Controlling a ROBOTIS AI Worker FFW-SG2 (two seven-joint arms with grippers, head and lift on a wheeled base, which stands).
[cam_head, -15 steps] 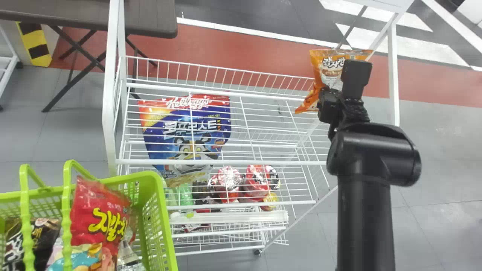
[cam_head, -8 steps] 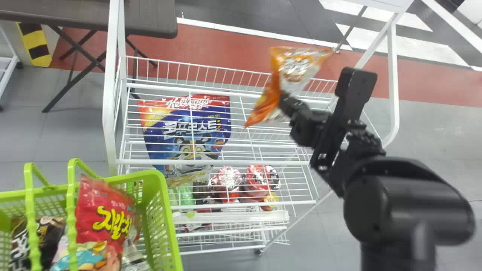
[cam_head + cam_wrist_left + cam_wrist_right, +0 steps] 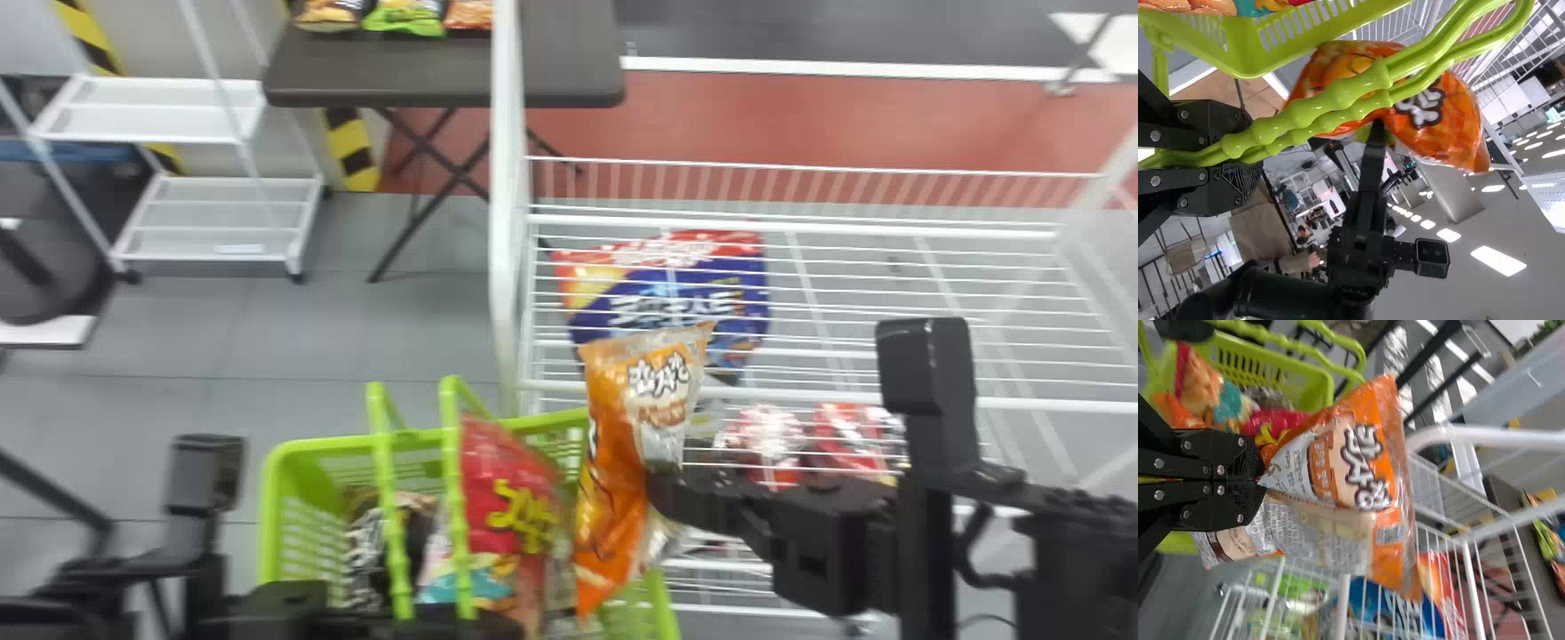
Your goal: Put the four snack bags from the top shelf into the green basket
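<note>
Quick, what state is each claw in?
Left claw: closed on the green basket handles.
Right claw: closed, holding the orange snack bag.

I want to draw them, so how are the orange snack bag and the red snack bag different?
The shiny orange plastic bag is squeezed by the right black pincer; the shiny red plastic bag sits in the green plastic basket. The orange bag has dark letters on a pale patch; the red bag has yellow letters. Both are snack bags with writing.

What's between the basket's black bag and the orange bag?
In the head view, a green handle, the red bag and blue-yellow packaging separate the black bag from the orange bag.
</note>
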